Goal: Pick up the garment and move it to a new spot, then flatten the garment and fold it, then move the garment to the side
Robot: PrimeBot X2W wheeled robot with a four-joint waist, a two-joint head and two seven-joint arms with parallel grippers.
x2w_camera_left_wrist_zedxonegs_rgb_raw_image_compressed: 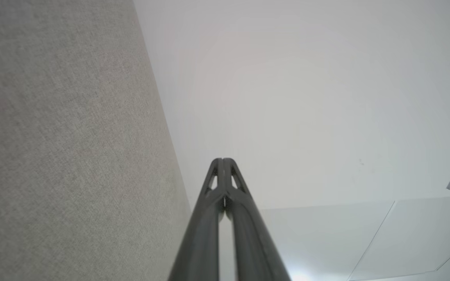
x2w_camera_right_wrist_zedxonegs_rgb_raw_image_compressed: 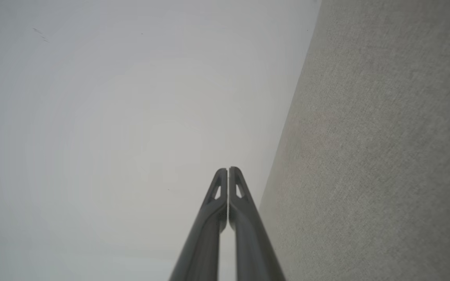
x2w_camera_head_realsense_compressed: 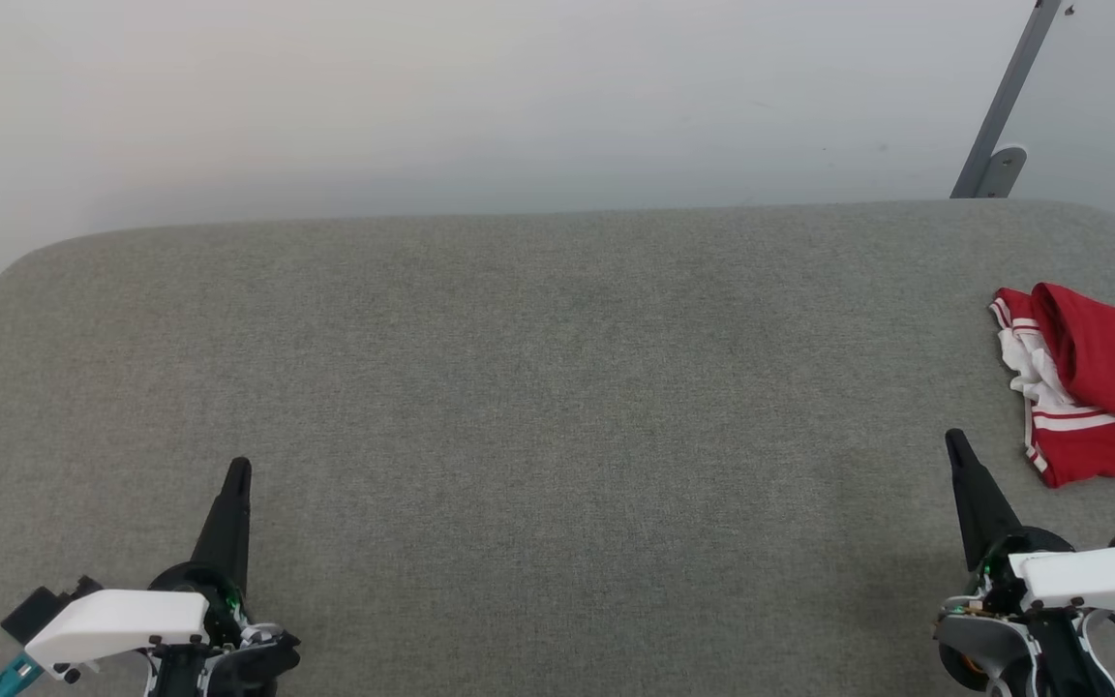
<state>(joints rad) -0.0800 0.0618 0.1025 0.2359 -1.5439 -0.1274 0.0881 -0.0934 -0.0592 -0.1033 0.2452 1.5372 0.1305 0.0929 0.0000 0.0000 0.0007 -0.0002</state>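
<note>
A grey, felt-like bench (x2w_camera_head_realsense_compressed: pixel 538 387) with rounded far corners filled most of the head view, with a plain pale backdrop (x2w_camera_head_realsense_compressed: pixel 422 97) behind its far edge. At the upper right of that frame, a slanted grey metal strut (x2w_camera_head_realsense_compressed: pixel 1012 87) ran down to a small foot just past the bench's far right corner.

The red jersey (x2w_camera_head_realsense_compressed: pixel 1095 387) lay bunched on the bench at the right edge of the frame, partly cut off by it. Its red cloth was folded over itself, and white fabric with red-and-white striped trim showed along its left side. No lettering could be made out in the heap.

The left claw (x2w_camera_head_realsense_compressed: pixel 239 471) sat at the lower left of the head view above bare bench, its dark fingers pressed together into a single point and gripping nothing. The right claw (x2w_camera_head_realsense_compressed: pixel 954 441) sat at the lower right, likewise closed tight and empty. Its tip was near the jersey's lower left corner but apart from it.

In the left wrist view, the left claw (x2w_camera_left_wrist_zedxonegs_rgb_raw_image_compressed: pixel 222 160) showed its two fingers meeting at the tips, with bench fabric along the left of the frame. In the right wrist view, the right claw (x2w_camera_right_wrist_zedxonegs_rgb_raw_image_compressed: pixel 228 170) showed the same closed tips, with bench fabric on the right.
</note>
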